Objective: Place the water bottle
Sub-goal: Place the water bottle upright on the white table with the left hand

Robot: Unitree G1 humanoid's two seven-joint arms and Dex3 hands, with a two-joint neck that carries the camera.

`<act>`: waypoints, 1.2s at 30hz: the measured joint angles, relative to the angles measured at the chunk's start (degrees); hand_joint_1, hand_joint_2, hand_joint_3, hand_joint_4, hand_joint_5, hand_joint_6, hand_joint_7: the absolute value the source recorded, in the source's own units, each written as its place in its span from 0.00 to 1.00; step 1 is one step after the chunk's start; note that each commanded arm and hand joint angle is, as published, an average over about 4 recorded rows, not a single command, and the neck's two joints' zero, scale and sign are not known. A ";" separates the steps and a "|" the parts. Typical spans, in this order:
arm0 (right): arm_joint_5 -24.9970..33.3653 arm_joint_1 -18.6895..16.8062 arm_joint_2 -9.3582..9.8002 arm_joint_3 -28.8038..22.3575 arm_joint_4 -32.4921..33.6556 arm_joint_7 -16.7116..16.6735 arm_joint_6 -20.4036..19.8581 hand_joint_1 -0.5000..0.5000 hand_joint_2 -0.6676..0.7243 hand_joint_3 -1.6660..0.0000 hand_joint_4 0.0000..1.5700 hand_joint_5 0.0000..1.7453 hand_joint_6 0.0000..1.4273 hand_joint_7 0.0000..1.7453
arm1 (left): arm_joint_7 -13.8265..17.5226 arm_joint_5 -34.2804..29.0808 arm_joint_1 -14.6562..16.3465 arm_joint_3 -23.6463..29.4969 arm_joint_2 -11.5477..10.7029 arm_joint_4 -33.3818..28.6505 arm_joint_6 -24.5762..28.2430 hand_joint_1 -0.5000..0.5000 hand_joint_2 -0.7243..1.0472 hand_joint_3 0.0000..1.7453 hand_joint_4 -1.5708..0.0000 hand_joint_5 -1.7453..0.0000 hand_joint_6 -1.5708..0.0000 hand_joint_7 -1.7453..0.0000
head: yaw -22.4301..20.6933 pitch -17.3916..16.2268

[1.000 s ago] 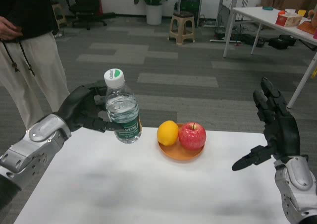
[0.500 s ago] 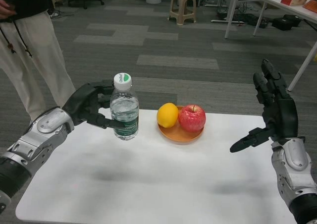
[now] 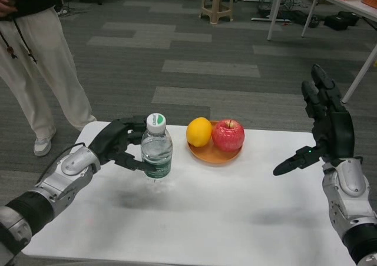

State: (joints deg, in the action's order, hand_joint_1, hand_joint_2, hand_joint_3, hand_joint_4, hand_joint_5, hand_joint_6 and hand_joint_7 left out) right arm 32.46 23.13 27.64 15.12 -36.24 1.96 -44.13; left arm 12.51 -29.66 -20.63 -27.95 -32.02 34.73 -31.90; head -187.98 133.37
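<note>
White table [image 3: 235, 219]: left hand [image 3: 118, 143] grips bottle [image 3: 156, 153] (upright).

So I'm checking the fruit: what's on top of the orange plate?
A lemon and a red apple sit side by side on the orange plate. They cover most of its surface.

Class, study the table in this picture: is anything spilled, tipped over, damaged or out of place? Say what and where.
Nothing stands out. The water bottle is upright and capped, gripped by the left hand. The lemon and apple sit together on the small plate. No spill shows on the table.
</note>
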 measured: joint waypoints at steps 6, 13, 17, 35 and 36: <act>0.00 0.01 -0.03 0.00 -0.01 0.00 0.00 0.00 0.73 1.00 0.00 0.00 0.00 0.04 | -0.40 -0.54 -0.96 -2.73 1.33 5.62 -4.55 0.00 1.00 0.35 0.00 0.00 0.25 0.12 | -0.06 -0.04; 0.01 0.02 -0.10 -0.01 0.00 0.00 0.00 0.00 0.73 1.00 0.00 0.00 0.00 0.04 | -0.60 -0.70 -1.74 -5.63 2.24 11.32 -9.88 0.00 1.00 0.30 0.00 0.00 0.22 0.12 | -0.03 -0.44; 0.00 0.02 -0.13 -0.01 0.00 0.00 0.00 0.00 0.73 1.00 0.00 0.00 0.00 0.04 | -1.71 -1.01 -1.98 -7.51 2.70 14.43 -14.48 0.00 1.00 0.27 0.00 0.00 0.20 0.12 | 0.15 -0.59; 0.00 0.02 -0.14 -0.02 0.41 0.00 -0.01 0.00 0.73 1.00 0.00 0.00 0.00 0.04 | -2.63 -7.60 -2.16 -11.26 4.35 19.41 -19.07 0.00 1.00 0.20 0.17 0.00 0.15 0.18 | -0.15 -0.96; 0.00 0.02 -0.14 -0.02 0.45 0.00 -0.01 0.00 0.73 1.00 0.00 0.00 0.00 0.04 | -2.56 -7.74 -2.15 -11.27 4.35 19.41 -18.94 0.00 1.00 0.20 0.21 0.00 0.15 0.19 | -0.16 -0.94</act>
State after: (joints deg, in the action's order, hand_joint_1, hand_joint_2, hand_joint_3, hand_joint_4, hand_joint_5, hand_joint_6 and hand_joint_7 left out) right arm 32.46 23.15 27.50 15.10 -35.79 1.96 -44.14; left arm 9.95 -37.40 -22.78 -39.22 -27.67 54.14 -50.84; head -188.14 132.43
